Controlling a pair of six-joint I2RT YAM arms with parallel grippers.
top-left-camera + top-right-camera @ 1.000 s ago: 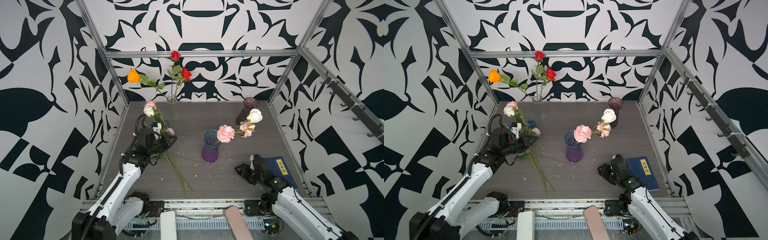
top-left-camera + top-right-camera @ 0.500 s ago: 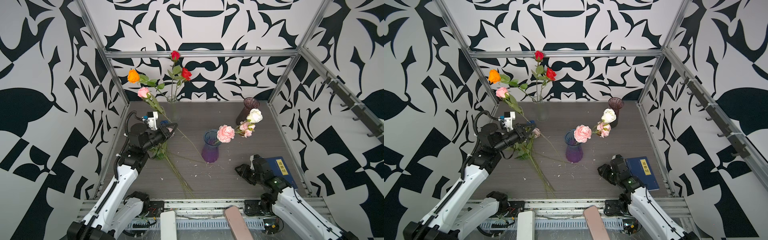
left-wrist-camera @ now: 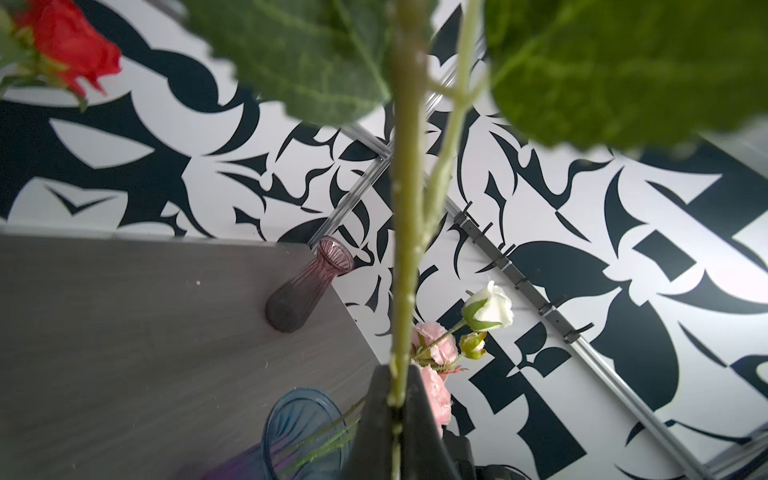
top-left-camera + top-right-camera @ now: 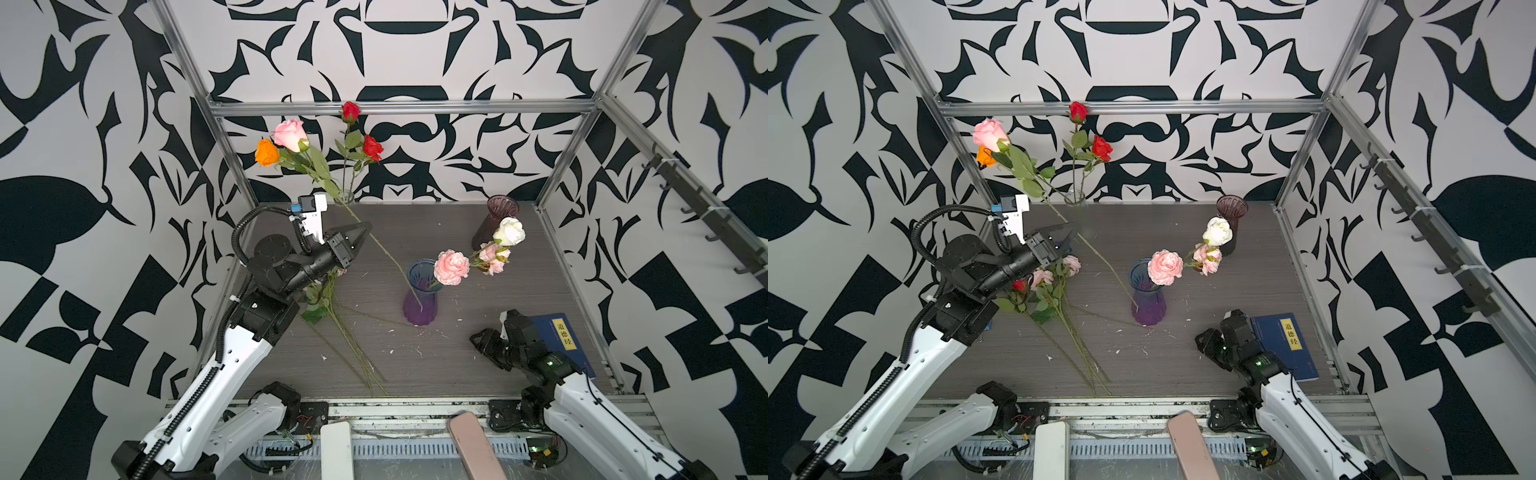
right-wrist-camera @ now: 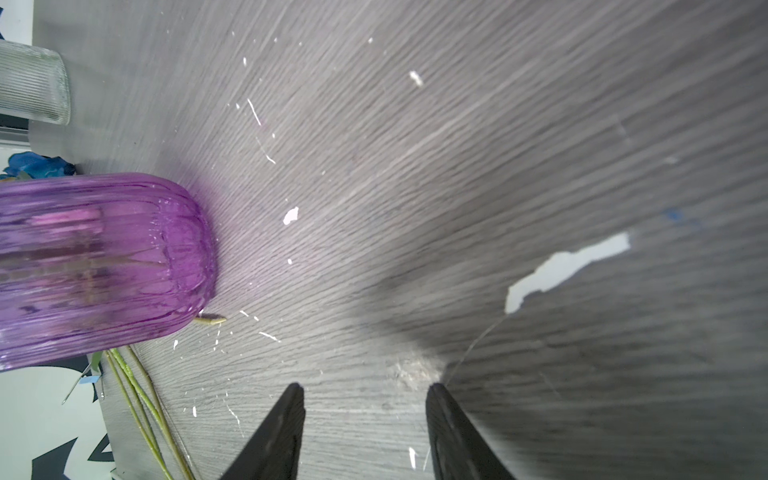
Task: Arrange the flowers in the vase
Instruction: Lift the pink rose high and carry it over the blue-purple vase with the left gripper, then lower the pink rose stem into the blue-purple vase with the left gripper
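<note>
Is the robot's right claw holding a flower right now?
No, the right gripper stands open above the bare table, with nothing between its jaws.

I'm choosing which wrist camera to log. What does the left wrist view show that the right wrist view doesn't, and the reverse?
Left wrist only: the left gripper shut on a flower stem, big green leaves, the maroon vase, the white rose. Right wrist only: the open right gripper, loose stems on the table, the clear vase's base. Both: the purple vase and the grey table.
</note>
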